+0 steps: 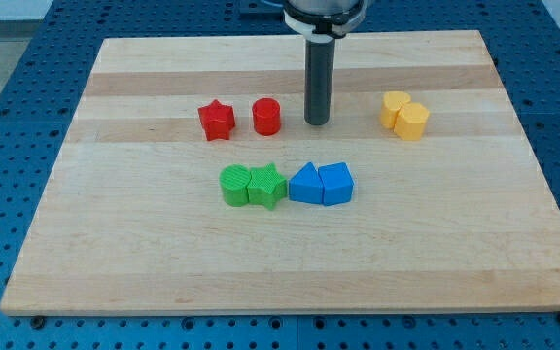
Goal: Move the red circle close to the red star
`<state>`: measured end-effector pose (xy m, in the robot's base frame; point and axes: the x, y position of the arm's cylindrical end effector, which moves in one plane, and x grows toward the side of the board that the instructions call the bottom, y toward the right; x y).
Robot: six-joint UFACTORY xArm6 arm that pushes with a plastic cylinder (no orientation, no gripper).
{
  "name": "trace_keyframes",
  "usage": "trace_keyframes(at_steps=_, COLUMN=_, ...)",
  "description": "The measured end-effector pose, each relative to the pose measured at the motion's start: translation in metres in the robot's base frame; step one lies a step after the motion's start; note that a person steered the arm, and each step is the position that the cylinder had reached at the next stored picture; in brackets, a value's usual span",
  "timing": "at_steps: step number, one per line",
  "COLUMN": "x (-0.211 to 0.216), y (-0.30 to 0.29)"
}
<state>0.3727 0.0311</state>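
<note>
Green circle (234,185) touching green star (268,185), below red circle (266,117) on counter (115,243). Red circle just right of red star (217,121), small gap. My tip (317,122) near red circle's right, not touching. No pincer here, only the rod.

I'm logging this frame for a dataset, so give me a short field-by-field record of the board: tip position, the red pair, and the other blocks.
tip: my tip rests on the board, at the view's right of the red circle, a gap between
red pair: red star left of the circle, apart
green pair: green circle touching green star
blue pair: two blue blocks touching
yellow pair: two yellow blocks touching, view's right
</note>
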Motion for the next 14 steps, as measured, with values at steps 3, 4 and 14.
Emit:
trace_keyframes(at_steps=3, x=0.0, y=0.0)
trace_keyframes(at_steps=4, x=0.0, y=0.0)
trace_keyframes(at_steps=14, x=-0.001, y=-0.039)
